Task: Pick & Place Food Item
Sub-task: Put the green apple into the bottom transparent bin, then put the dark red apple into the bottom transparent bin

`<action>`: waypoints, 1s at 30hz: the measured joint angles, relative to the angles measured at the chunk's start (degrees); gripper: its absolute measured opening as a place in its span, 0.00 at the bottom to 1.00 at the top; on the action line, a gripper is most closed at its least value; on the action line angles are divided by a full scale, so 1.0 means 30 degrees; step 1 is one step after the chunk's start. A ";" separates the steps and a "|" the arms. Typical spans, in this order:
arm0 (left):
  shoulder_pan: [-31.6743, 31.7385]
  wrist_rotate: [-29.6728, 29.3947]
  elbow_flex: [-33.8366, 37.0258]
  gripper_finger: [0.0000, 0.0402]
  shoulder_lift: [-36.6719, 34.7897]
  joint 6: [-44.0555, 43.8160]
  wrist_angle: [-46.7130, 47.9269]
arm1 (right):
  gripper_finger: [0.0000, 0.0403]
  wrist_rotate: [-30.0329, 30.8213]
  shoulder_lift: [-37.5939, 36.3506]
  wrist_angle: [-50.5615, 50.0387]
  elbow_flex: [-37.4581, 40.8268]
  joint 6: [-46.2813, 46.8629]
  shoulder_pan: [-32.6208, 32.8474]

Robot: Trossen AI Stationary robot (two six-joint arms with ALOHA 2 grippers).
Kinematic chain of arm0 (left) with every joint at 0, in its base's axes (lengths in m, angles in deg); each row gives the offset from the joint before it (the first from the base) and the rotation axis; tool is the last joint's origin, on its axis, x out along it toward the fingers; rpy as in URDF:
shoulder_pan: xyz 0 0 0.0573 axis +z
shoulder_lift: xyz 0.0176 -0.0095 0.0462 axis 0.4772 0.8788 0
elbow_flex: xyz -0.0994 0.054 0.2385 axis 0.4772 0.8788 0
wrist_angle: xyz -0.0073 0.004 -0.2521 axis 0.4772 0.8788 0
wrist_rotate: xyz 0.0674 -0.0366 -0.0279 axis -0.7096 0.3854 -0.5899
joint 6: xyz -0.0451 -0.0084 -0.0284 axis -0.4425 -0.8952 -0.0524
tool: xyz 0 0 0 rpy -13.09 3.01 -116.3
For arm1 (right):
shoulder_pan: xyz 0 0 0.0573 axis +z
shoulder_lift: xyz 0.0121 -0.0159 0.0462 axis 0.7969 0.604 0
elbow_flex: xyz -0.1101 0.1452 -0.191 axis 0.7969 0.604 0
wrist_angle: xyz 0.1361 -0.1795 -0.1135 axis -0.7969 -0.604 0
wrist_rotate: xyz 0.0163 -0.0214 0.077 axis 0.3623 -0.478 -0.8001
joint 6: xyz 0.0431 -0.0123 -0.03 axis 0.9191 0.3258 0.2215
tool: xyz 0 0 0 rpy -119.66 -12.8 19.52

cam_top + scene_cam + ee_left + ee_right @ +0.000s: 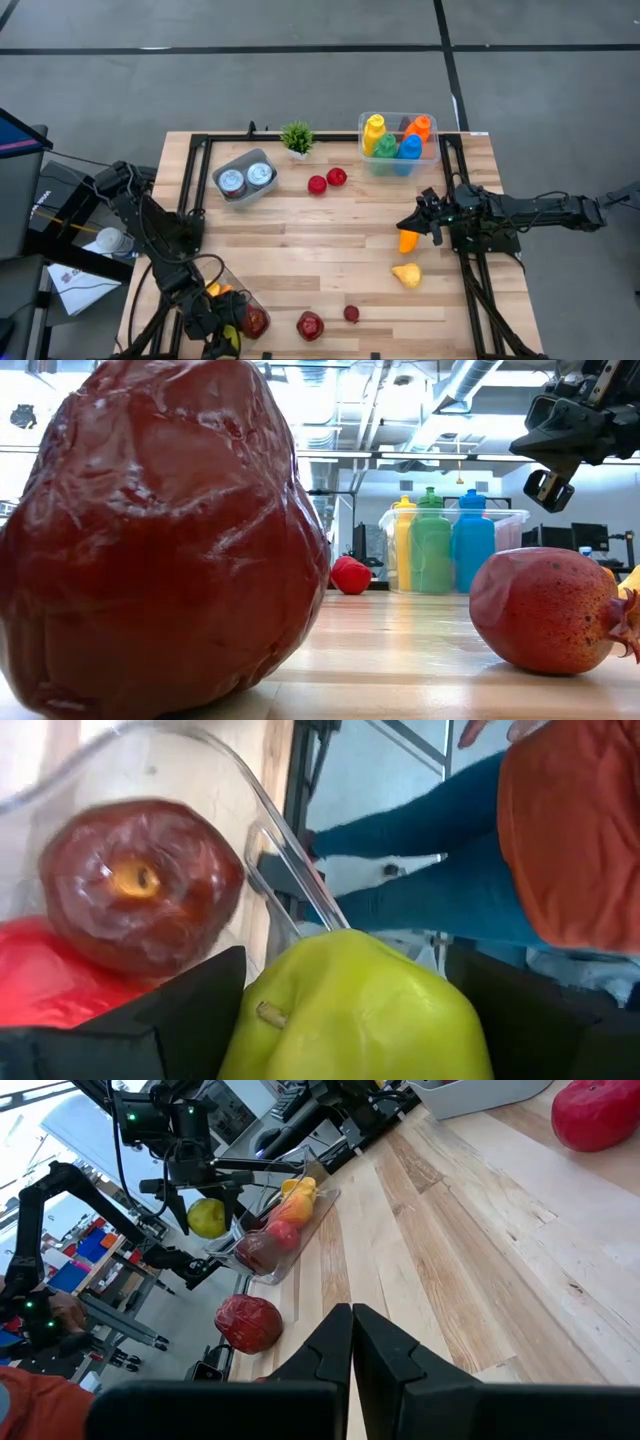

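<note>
Left gripper (228, 338): over my clear bin (222, 287) at the tabletop's (330, 235) near-left corner, green apple (360, 1010) between the fingers.
Bin contents: an apple (140, 885) and other fruit.
Right of bin, near edge: red apple, then a small pomegranate (351, 313).
Right gripper (424, 222): over the tabletop's right side.
Bottle tub (400, 150): far right.
Can tray (245, 178): far left, plant (297, 138) beside it.

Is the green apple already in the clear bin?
Not yet: the left gripper holds the green apple above the clear bin.
</note>
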 joint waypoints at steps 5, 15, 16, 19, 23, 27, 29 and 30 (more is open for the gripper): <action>0.0007 0.0663 0.0000 0.83 0.0000 0.0009 0.0009 | 0.01 0.0002 0.0000 0.0000 -0.0002 -0.0004 0.0003; 0.0015 0.0677 0.0000 0.83 0.0000 0.0009 0.0103 | 0.01 0.0004 0.0000 0.0000 -0.0005 0.0001 0.0003; 0.0015 0.0677 0.0000 0.83 0.0000 0.0006 0.0103 | 0.01 0.0007 0.0000 0.0000 -0.0005 -0.0002 0.0003; 0.0015 0.0677 0.0000 0.83 0.0000 0.0001 0.0103 | 0.01 0.0000 -0.0003 0.0000 -0.0005 -0.0004 0.0003; 0.0015 0.0685 0.0000 0.86 0.0000 0.0001 0.0103 | 0.01 0.0007 0.0001 0.0000 -0.0005 -0.0005 0.0003; 0.0034 0.0969 0.0000 0.92 0.0000 -0.0008 0.0113 | 0.01 0.0005 0.0003 0.0000 -0.0003 -0.0006 0.0003; 0.0073 0.1273 0.0000 0.95 0.0000 0.0002 0.0118 | 0.01 0.0003 -0.0001 0.0000 -0.0005 -0.0003 0.0002; 0.0070 0.1296 0.0000 0.96 0.0000 0.0038 0.0118 | 0.01 0.0002 0.0003 0.0000 -0.0005 -0.0006 -0.0003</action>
